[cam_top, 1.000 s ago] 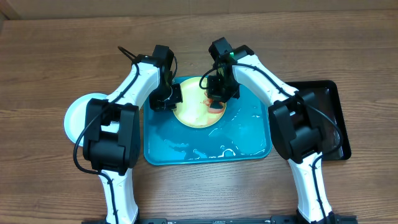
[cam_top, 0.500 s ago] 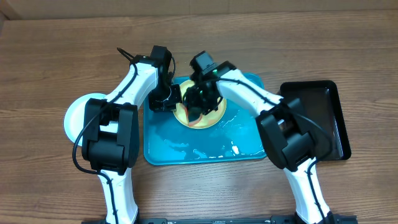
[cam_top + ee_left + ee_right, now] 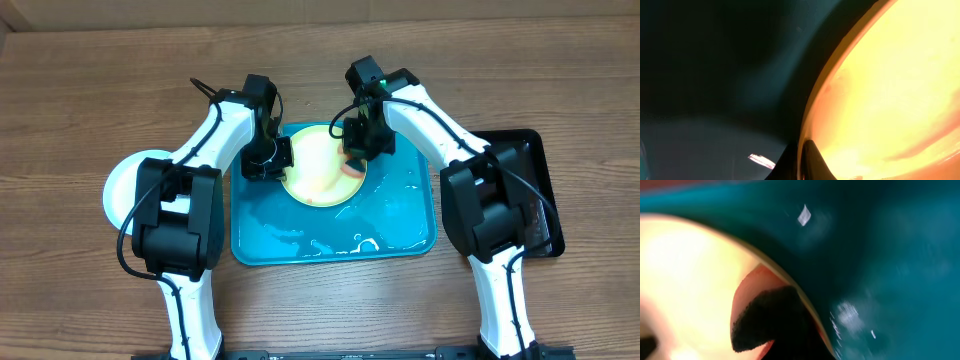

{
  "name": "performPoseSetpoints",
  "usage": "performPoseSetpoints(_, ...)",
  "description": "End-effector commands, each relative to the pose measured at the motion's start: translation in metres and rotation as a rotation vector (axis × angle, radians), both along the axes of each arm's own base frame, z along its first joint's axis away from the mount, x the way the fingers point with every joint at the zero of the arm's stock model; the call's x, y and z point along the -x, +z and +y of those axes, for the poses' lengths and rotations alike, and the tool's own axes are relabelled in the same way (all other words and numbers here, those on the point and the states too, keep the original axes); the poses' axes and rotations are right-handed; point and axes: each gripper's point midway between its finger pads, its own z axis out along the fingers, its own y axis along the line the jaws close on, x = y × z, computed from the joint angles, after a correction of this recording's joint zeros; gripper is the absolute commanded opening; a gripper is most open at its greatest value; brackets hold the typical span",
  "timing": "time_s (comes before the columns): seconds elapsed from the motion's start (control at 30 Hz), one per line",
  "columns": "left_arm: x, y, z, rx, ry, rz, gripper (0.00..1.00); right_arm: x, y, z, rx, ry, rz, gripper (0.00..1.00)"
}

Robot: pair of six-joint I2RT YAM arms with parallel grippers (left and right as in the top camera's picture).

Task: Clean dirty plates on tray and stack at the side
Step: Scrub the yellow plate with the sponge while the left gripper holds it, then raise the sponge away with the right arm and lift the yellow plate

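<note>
the near half of the tray [image 3: 330, 238] is wet but bare, so a gripper could come in there from the front, between the left arm [image 3: 215, 130] and the right arm [image 3: 430, 125]. its far half is crowded: the yellow plate [image 3: 318, 175] fills it, with the left gripper [image 3: 270, 160] clamped on the plate's left rim and the right gripper [image 3: 357, 152] low over its right edge, leaving only a narrow gap between them. the pale plate [image 3: 115, 190] lies left of the tray, partly under the left arm, the black tray [image 3: 528, 150] lies near its right side behind the right arm, and the table [image 3: 100, 80] beyond is open wood
</note>
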Motion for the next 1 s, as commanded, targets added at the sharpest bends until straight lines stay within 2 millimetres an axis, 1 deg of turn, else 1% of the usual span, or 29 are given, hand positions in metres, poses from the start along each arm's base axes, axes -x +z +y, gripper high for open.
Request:
performPoseSetpoints(0.0,0.018,-0.025,0.004,-0.043,-0.042,0.067,0.04,-0.012,-0.007,0.017,-0.040,0.024,-0.057,0.04)
performPoseSetpoints(0.03,0.018,-0.025,0.004,-0.043,-0.042,0.066,0.04,-0.010,-0.009,0.026,-0.077,0.037,-0.051,0.04)
performPoseSetpoints(0.07,0.018,-0.025,0.004,-0.042,-0.042,0.066,0.04,-0.004,-0.010,0.040,-0.131,0.059,-0.031,0.04)
performPoseSetpoints(0.1,0.018,-0.025,0.004,-0.043,-0.042,0.065,0.04,0.000,-0.014,0.048,-0.152,0.069,-0.013,0.04)
performPoseSetpoints(0.13,0.018,-0.025,0.004,-0.042,-0.042,0.065,0.04,0.010,-0.015,0.061,-0.190,0.094,0.015,0.04)
performPoseSetpoints(0.17,0.018,-0.025,0.004,-0.042,-0.042,0.064,0.04,0.018,-0.017,0.068,-0.210,0.110,0.040,0.04)
performPoseSetpoints(0.3,0.016,-0.025,0.004,-0.041,-0.042,0.058,0.04,0.050,-0.013,0.089,-0.260,0.197,0.124,0.04)
performPoseSetpoints(0.33,0.016,-0.025,0.004,-0.041,-0.042,0.058,0.04,0.062,-0.012,0.092,-0.269,0.233,0.158,0.04)
performPoseSetpoints(0.4,0.016,-0.025,0.004,-0.041,-0.045,0.058,0.04,0.075,-0.013,0.086,-0.242,0.257,0.202,0.04)
performPoseSetpoints(0.43,0.016,-0.025,0.004,-0.041,-0.045,0.058,0.04,0.080,-0.014,0.080,-0.219,0.260,0.223,0.04)
performPoseSetpoints(0.47,0.016,-0.025,0.004,-0.041,-0.045,0.058,0.04,0.079,-0.015,0.069,-0.182,0.242,0.234,0.04)
performPoseSetpoints(0.53,0.016,-0.025,0.004,-0.041,-0.049,0.057,0.04,0.068,-0.015,0.042,-0.088,0.204,0.224,0.04)
performPoseSetpoints(0.6,0.016,-0.025,0.004,-0.043,-0.054,0.055,0.04,0.050,-0.006,0.015,0.008,0.165,0.181,0.04)
performPoseSetpoints(0.63,0.015,-0.024,0.004,-0.041,-0.066,0.050,0.04,0.039,0.004,0.001,0.045,0.143,0.149,0.04)
performPoseSetpoints(0.7,0.014,-0.022,0.004,-0.040,-0.075,0.041,0.04,0.024,0.023,-0.008,0.048,0.117,0.101,0.04)
performPoseSetpoints(0.73,0.013,-0.019,0.004,-0.042,-0.079,0.032,0.04,0.013,0.039,-0.011,0.028,0.101,0.064,0.04)
performPoseSetpoints(0.77,0.011,-0.014,0.004,-0.041,-0.092,0.013,0.04,0.002,0.060,-0.013,-0.001,0.084,0.016,0.04)
performPoseSetpoints(0.8,0.010,-0.011,0.005,-0.046,-0.096,0.001,0.04,-0.006,0.076,-0.014,-0.026,0.075,-0.021,0.04)
performPoseSetpoints(0.83,0.007,-0.004,0.008,-0.063,-0.097,-0.023,0.04,-0.010,0.088,-0.015,-0.043,0.068,-0.049,0.04)
performPoseSetpoints(0.87,0.003,0.006,0.012,-0.085,-0.101,-0.056,0.04,-0.018,0.114,-0.019,-0.076,0.054,-0.104,0.04)
performPoseSetpoints(0.9,0.000,0.013,0.014,-0.100,-0.102,-0.079,0.04,-0.022,0.131,-0.022,-0.096,0.044,-0.141,0.04)
performPoseSetpoints(0.93,-0.003,0.024,0.016,-0.115,-0.106,-0.114,0.04,-0.025,0.145,-0.026,-0.112,0.036,-0.168,0.04)
performPoseSetpoints(0.97,-0.007,0.041,0.018,-0.134,-0.119,-0.166,0.04,-0.028,0.173,-0.035,-0.139,0.017,-0.226,0.04)
